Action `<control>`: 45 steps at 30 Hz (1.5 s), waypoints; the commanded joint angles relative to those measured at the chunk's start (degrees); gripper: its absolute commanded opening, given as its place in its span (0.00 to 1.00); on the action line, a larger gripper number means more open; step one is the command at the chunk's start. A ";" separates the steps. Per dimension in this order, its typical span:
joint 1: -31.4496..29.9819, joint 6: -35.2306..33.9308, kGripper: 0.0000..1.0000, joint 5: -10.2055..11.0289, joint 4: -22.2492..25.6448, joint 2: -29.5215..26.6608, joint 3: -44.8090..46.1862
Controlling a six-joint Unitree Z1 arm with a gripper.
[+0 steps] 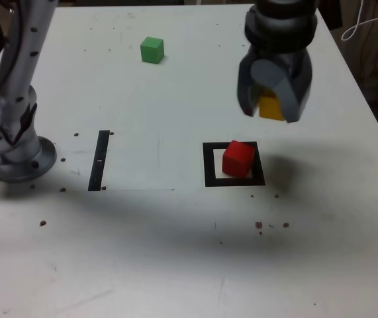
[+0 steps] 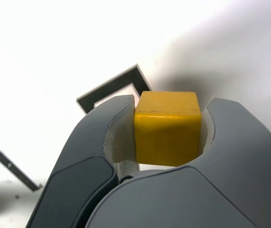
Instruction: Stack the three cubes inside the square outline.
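A gray robot gripper point(image 2: 168, 128) grasps a yellow cube point(image 2: 167, 128), its two curved fingers pressed to opposite sides of the block, and holds it in the air above a white tabletop point(image 1: 334, 232). In the exterior view, the gripper hangs in the upper right part of the scene, with the yellow cube showing between its fingertips. Below it and toward the exterior view's left, a red cube point(image 1: 238, 159) rests on the white center of a thick black square outline point(image 1: 210, 181), set toward the right side of that center. A green cube point(image 1: 152, 50) sits alone on the table near its far edge, well apart from the outline. A narrow straight black strip point(image 1: 99, 161) lies between the outline and the round gray arm base point(image 1: 26, 162) at the exterior view's left. Small dark spots dot the tabletop.
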 commanded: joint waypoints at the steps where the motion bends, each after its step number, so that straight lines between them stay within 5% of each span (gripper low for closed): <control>1: -0.52 -0.96 0.17 -0.65 -0.55 -1.69 2.00; 19: -6.49 -4.63 0.18 -4.64 -6.59 -0.65 12.27; 23: -7.07 -5.40 0.21 -3.79 -6.72 -0.31 13.24; 31: -7.10 -5.99 0.19 1.14 -6.03 -0.49 13.83; 40: -7.10 -6.00 0.20 1.52 -6.09 0.27 13.87; 45: -7.09 -5.93 0.33 1.49 -5.23 0.95 13.49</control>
